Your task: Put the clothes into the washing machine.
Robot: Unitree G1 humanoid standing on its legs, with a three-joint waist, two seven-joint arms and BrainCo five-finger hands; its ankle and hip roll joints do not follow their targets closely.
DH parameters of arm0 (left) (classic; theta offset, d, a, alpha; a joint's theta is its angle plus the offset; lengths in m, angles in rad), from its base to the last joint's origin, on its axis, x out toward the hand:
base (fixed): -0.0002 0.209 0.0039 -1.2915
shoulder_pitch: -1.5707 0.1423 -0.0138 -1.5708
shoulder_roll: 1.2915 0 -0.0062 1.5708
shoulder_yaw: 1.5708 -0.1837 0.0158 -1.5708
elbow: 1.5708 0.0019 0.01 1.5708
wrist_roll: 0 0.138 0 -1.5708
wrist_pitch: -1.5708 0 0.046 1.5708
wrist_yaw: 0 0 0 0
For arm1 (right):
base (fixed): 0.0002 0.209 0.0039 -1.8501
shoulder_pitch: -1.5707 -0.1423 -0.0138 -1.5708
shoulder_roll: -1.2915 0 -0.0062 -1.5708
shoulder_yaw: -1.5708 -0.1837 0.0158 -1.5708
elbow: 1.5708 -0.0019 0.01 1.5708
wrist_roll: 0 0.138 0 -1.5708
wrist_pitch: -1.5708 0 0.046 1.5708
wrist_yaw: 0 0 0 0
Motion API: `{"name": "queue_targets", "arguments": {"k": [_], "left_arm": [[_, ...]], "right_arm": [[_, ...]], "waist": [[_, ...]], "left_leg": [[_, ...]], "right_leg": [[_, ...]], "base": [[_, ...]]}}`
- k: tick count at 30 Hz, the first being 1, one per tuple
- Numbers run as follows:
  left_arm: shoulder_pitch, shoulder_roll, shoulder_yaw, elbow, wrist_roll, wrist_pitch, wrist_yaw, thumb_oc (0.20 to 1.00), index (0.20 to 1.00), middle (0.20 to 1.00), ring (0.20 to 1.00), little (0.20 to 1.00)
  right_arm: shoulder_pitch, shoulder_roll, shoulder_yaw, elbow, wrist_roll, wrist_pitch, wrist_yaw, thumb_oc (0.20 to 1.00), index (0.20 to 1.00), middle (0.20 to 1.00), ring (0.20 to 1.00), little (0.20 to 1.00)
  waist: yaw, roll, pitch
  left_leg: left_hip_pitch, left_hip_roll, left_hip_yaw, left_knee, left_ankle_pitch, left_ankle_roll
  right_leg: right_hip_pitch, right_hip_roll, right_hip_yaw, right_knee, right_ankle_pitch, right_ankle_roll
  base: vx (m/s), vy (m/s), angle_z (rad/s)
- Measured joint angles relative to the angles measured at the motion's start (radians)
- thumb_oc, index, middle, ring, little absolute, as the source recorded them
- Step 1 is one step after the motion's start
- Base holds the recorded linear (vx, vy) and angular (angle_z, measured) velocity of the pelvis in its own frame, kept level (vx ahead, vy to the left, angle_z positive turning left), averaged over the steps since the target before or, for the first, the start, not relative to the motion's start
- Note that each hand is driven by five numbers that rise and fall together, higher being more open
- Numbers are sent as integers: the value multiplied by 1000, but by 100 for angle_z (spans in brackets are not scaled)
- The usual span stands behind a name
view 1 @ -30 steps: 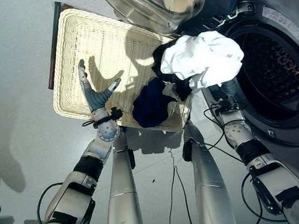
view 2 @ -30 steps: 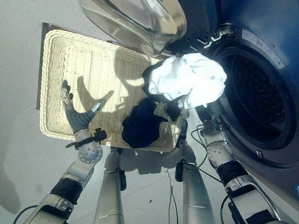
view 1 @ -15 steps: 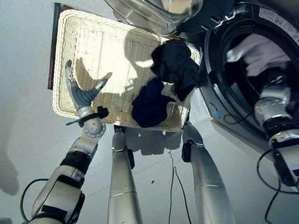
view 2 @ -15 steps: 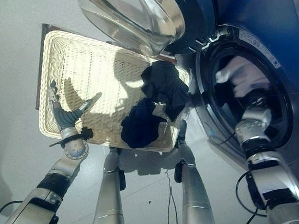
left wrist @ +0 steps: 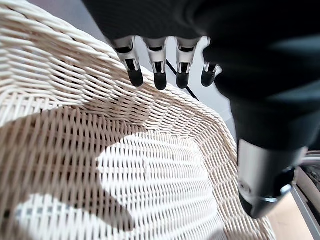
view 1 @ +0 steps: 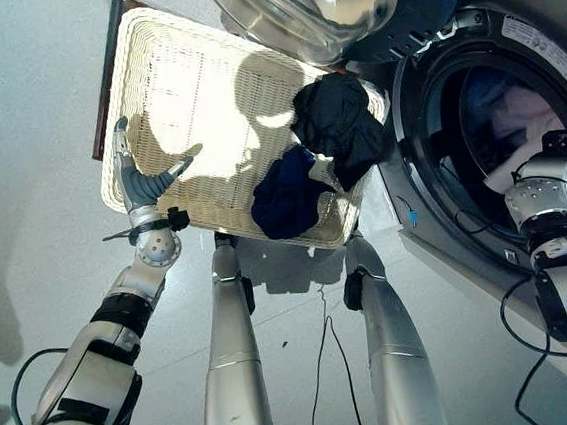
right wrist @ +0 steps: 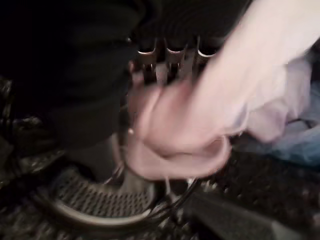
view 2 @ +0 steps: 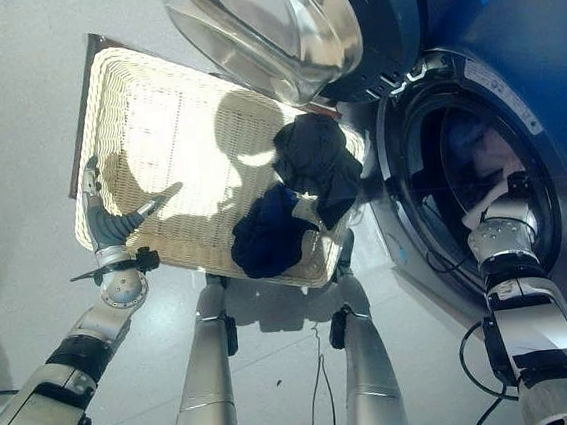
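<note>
The white garment (view 1: pixel 526 124) lies inside the drum of the washing machine (view 1: pixel 422 89), bunched against a pale blue piece of cloth (right wrist: pixel 300 142) deeper in. The right hand (right wrist: pixel 167 60) reaches in through the round opening, and in the right wrist view the white cloth drapes over and across its fingers (right wrist: pixel 146 65); the cloth hides their tips, so I cannot tell whether they pinch it or are spread. From the head views the right wrist sits at the lower rim of the opening with the white cloth just above it. The machine's glass door (view 1: pixel 309 4) stands swung wide, hanging over the far corner of the wicker basket (view 1: pixel 182 92). The basket rests on a dark wooden stand just beside the machine. Two dark garments remain in it, touching one another at the end nearest the machine: a black one (view 1: pixel 341 127) heaped against the rim by the door, and a navy one (view 1: pixel 284 194) beside it toward the near rim. The left hand (view 1: pixel 135 182) rests at the basket's near rim at the opposite end, well apart from the dark clothes; its fingers (left wrist: pixel 159 75) are straight and side by side over the woven rim, the thumb held apart from them, pinching nothing.
</note>
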Motion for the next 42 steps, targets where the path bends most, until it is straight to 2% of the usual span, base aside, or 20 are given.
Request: {"name": "queue_targets", "arguments": {"k": [3,4,6,7,10,11,15,16,17,18,20,22,26,31,37,42], "left_arm": [[-6,2,-9,0,22,6,-2,1000,1000,1000,1000,1000],[-10,2,-16,0,30,8,-2,1000,1000,1000,1000,1000],[-26,12,-62,0,95,11,-11,1000,1000,1000,1000,1000],[-26,12,-62,0,95,11,-11,1000,1000,1000,1000,1000],[-55,21,-131,-1,155,12,-37,1000,1000,1000,1000,1000],[-74,33,-181,-1,182,13,-69,1000,1000,1000,1000,1000],[-123,36,-280,-4,213,21,-146,1000,1000,1000,1000,1000],[-123,36,-280,-4,213,21,-146,1000,1000,1000,1000,1000],[-150,38,-315,-4,223,28,-178,1000,1000,1000,1000,1000],[-150,38,-315,-4,223,28,-178,1000,1000,1000,1000,1000],[-201,42,-372,-5,220,36,-208,1000,1000,1000,1000,1000],[-241,43,-422,-12,226,36,-251,1000,1000,1000,1000,1000],[-261,43,-450,-49,233,36,-302,1000,1000,1000,1000,1000],[-264,42,-497,-94,233,54,-358,1000,1000,1000,1000,1000],[-252,30,-517,-125,213,89,-522,1000,1000,1000,1000,1000],[-237,16,-547,-126,202,132,-638,1000,1000,1000,1000,1000]], "right_arm": [[-5,-13,17,55,-65,142,-51,1000,1000,1000,1000,1000],[-9,-20,32,69,-74,167,-57,1000,1000,1000,1000,1000],[-19,-52,128,133,-168,282,-84,1000,1000,1000,1000,1000],[-19,-52,128,133,-168,282,-84,1000,1000,1000,1000,1000],[-39,-78,237,177,-309,390,-121,1000,1000,1000,1000,1000],[-63,-92,285,210,-408,440,-135,1000,1000,1000,1000,1000],[-115,-116,343,205,-679,526,-169,1000,1000,1000,1000,1000],[-115,-116,343,205,-679,526,-169,1000,1000,1000,1000,1000],[-141,-124,365,198,-773,546,-178,1000,1000,1000,1000,1000],[-141,-124,365,198,-773,546,-178,1000,1000,1000,1000,1000],[-181,-127,404,190,-882,557,-201,1000,1000,1000,1000,1000],[-190,-118,420,165,-951,558,-206,1000,1000,1000,1000,1000],[-171,-96,428,119,-1053,542,-210,1000,1000,1000,1000,1000],[-121,-69,426,68,-1106,524,-230,1000,1000,1000,1000,1000],[-54,-14,427,41,-1171,519,-245,1000,1000,1000,1000,1000],[-30,21,417,42,-1174,514,-245,1000,1000,1000,1000,1000]], "waist": [[0,-1,0],[1,-1,0],[2,-1,0],[2,-1,0],[2,-1,0],[-1,-1,0],[-4,-1,0],[-4,-1,0],[-4,-1,0],[-4,-1,0],[-4,-1,0],[-2,-1,0],[-3,-1,0],[-4,0,0],[-7,0,0],[-28,0,0]], "left_leg": [[3,-2,-8,5,-1,2],[4,-3,-9,5,-1,3],[5,-5,-15,1,-2,8],[5,-5,-15,1,-2,8],[-2,-11,-23,-5,3,15],[-7,-14,-25,-8,6,14],[-7,-18,-25,-22,12,15],[-7,-18,-25,-22,12,15],[-7,-18,-25,-27,12,15],[-7,-18,-25,-27,12,15],[-7,-21,-21,-40,16,11],[-8,-26,-14,-46,16,12],[-7,-32,-7,-53,19,14],[-6,-38,-5,-54,19,17],[-6,-38,5,-56,20,18],[-8,-39,9,-64,21,19]], "right_leg": [[14,-2,-8,-4,1,1],[15,-2,-9,-4,1,1],[28,-3,-18,-23,9,2],[28,-3,-18,-23,9,2],[31,-6,-22,-45,16,9],[31,-7,-22,-54,19,11],[29,-10,-23,-64,24,13],[29,-10,-23,-64,24,13],[27,-10,-23,-64,23,13],[27,-10,-23,-64,23,13],[20,-15,-23,-64,27,9],[14,-22,-22,-63,25,11],[8,-30,-22,-62,19,16],[7,-37,-21,-58,15,19],[-17,-40,-7,-26,-5,23],[-26,-40,-3,-24,-8,24]], "base": [[-2,-29,4],[-15,-31,4],[-11,-21,4],[-8,-11,4],[-20,-10,4],[0,0,0],[-19,10,3],[0,0,0],[0,0,0],[-34,74,2],[-37,89,3],[-12,39,1],[-10,32,1],[-5,22,2],[0,0,0],[0,0,0]]}}
